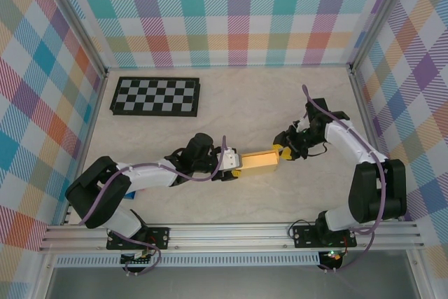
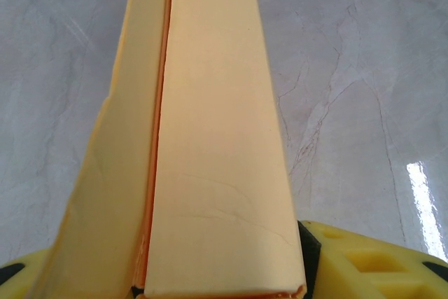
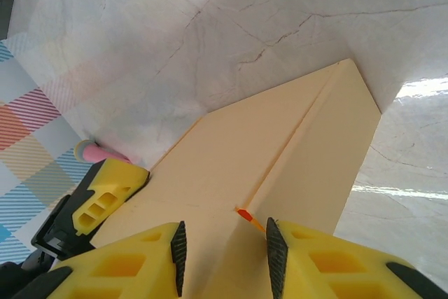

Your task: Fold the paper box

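Evidently the left pincer [image 1: 234,164] clamps one end of the paper box [image 1: 259,162] to steady it above the counter [image 1: 280,103], while the right pincer [image 1: 283,152] straddles the opposite end, jaws part open (whether pinching the card I cannot tell), likely to press the fold shut.

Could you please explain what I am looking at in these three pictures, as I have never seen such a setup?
These are two robot arms bolted at the near edge of a table. One picture looks down from above; the other two come from a camera on each wrist. A black-and-white checkerboard lies at the back of the table, and a yellow-orange paper box is in the middle. The left gripper holds one end of the box between its yellow fingers. The right gripper sits at the other end with its jaws apart; whether it grips is unclear.
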{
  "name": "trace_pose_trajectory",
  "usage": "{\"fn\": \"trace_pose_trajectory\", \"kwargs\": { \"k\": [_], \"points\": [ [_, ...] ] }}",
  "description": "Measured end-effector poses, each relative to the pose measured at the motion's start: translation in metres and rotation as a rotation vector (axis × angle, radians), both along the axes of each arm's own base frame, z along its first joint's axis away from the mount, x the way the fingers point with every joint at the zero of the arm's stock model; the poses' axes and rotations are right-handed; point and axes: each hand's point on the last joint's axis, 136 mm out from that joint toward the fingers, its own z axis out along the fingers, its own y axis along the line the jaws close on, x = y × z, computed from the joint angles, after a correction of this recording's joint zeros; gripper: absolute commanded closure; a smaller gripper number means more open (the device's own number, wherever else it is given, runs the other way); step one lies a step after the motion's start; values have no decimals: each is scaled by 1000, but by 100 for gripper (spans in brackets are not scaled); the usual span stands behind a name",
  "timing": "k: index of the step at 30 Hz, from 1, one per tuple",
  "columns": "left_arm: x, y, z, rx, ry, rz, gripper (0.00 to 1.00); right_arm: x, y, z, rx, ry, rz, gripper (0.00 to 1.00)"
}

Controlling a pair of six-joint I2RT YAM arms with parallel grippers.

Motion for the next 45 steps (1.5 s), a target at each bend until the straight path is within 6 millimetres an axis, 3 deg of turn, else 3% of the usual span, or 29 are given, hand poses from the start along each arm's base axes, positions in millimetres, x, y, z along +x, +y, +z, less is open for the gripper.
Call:
{"fn": "trace_pose_trajectory", "kwargs": {
  "k": [12, 23, 28, 38, 45],
  "points": [
    [0, 0, -2, 4, 5, 1, 44, -7, -2, -3, -4, 4, -4, 70],
    [3, -2, -1, 3, 15, 10, 44, -17, -10, -22, -60, -59, -8, 72],
    [6, -6, 4, 5, 22, 8, 45, -11, -9, -17, -53, -74, -33, 57],
    [5, -1, -1, 30, 54, 12, 45, 16, -17, 25, -3, -123, -102, 60],
    [7, 3, -4, 32, 82, 33, 45, 4, -14, 20, 21, -78, -91, 56]
  ]
}}
